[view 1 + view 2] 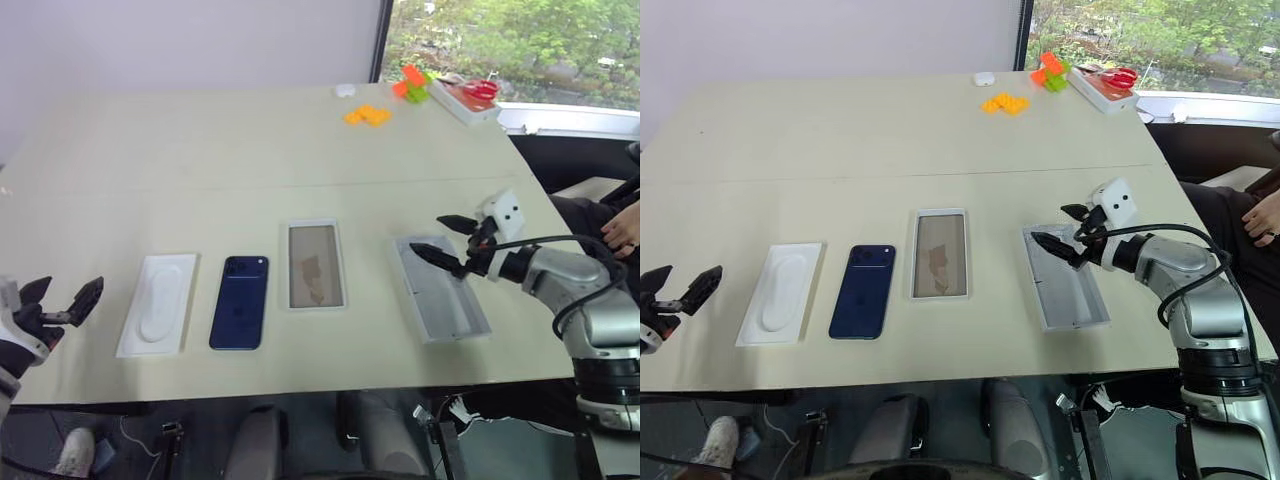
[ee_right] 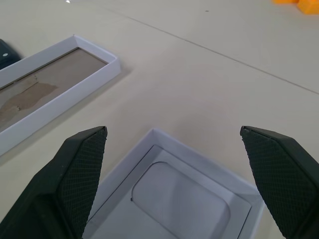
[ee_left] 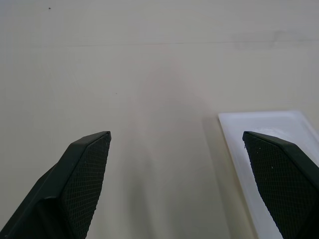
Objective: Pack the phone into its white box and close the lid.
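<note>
Phone (image 1: 240, 302) lies on the table (image 1: 200, 160), unpacked
Right gripper (image 1: 448, 240) hangs wide open and empty over the lid (image 1: 440, 292), at three o'clock from the white box (image 1: 315, 265); left gripper (image 1: 62, 300) gapes empty

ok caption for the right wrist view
Open right claw above the lid, white box beyond.

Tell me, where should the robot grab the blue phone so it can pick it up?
Probably by its two long edges, coming straight down from above. The phone lies flat on the table, so only the thin sides can be pinched. There is bare table between it and the insert and the white box, leaving room for the fingers.
</note>
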`<act>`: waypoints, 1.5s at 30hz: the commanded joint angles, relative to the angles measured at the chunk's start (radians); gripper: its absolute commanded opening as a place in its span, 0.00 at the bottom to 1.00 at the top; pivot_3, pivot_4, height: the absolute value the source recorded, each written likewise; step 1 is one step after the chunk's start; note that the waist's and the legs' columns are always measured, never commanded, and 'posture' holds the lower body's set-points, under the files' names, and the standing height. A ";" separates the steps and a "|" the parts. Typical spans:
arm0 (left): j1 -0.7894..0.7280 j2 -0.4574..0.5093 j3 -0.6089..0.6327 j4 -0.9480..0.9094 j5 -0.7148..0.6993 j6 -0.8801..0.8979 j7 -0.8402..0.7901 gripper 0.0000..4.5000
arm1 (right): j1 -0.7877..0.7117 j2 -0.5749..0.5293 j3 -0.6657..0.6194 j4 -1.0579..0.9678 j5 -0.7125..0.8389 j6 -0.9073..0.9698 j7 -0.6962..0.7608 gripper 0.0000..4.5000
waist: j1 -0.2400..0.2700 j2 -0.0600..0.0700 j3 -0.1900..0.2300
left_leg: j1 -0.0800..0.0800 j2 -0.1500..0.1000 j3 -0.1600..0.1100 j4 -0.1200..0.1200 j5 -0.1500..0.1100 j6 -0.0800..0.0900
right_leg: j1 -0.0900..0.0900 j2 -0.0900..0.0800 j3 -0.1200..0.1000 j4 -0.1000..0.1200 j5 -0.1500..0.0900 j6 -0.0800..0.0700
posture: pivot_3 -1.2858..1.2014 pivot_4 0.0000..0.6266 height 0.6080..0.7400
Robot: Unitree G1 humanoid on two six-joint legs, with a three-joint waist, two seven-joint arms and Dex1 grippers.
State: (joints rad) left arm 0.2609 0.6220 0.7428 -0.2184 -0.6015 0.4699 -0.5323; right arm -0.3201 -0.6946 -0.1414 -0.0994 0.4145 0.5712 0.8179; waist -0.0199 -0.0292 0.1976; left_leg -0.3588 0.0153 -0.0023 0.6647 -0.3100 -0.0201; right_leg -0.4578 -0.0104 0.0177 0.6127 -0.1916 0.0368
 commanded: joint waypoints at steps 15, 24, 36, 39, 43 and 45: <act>-0.034 -0.024 -0.021 -0.109 -0.044 0.034 0.052 0.99 | -0.043 0.039 0.064 -0.115 0.010 -0.004 -0.012 1.00 | -0.002 0.000 0.000 | 0.001 0.000 0.000 0.000 0.000 0.000 | 0.000 0.000 0.000 0.001 0.000 0.000 | 0.52 0.24 0.90; 0.046 -0.069 -0.029 -0.249 -0.216 0.228 0.096 0.99 | -0.063 0.057 0.233 -0.209 -0.061 -0.054 0.028 1.00 | -0.002 -0.001 -0.001 | 0.001 0.000 0.000 0.000 0.000 0.000 | 0.001 0.000 0.001 0.002 0.000 0.000 | 0.52 0.24 0.90; 0.001 0.129 0.081 -0.118 -0.531 0.741 0.298 0.99 | -0.004 0.063 0.343 -0.383 -0.051 -0.032 0.068 1.00 | -0.001 -0.003 -0.001 | 0.002 0.000 -0.002 0.002 0.000 0.000 | 0.001 0.001 0.000 0.003 0.000 0.000 | 0.52 0.24 0.90; -0.027 0.156 0.078 -0.090 -0.596 0.833 0.328 0.99 | -0.015 0.057 0.341 -0.377 -0.051 -0.035 0.076 1.00 | -0.001 -0.002 -0.001 | 0.002 0.000 -0.002 0.002 0.000 0.000 | 0.001 0.000 0.000 0.003 0.000 0.000 | 0.52 0.24 0.90; -0.059 0.177 0.054 -0.047 -0.635 0.922 0.345 0.99 | -0.025 0.051 0.338 -0.372 -0.054 -0.042 0.084 1.00 | 0.000 -0.003 -0.001 | 0.001 0.000 -0.002 0.002 0.000 0.000 | 0.001 0.000 0.000 0.003 0.000 0.000 | 0.52 0.24 0.90; -0.080 0.175 0.036 -0.032 -0.634 0.939 0.350 0.99 | -0.026 0.051 0.341 -0.374 -0.057 -0.045 0.085 1.00 | 0.000 -0.003 -0.001 | 0.002 0.000 -0.002 0.002 0.000 0.000 | 0.001 0.000 0.000 0.003 0.000 -0.001 | 0.52 0.24 0.90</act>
State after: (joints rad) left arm 0.1804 0.7918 0.7987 -0.2575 -1.2137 1.3865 -0.1887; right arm -0.3291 -0.6394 0.2109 -0.4486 0.3548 0.5434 0.8988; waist -0.0195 -0.0317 0.1961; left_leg -0.3569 0.0147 -0.0041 0.6669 -0.3100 -0.0202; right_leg -0.4569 -0.0109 0.0180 0.6163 -0.1911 0.0361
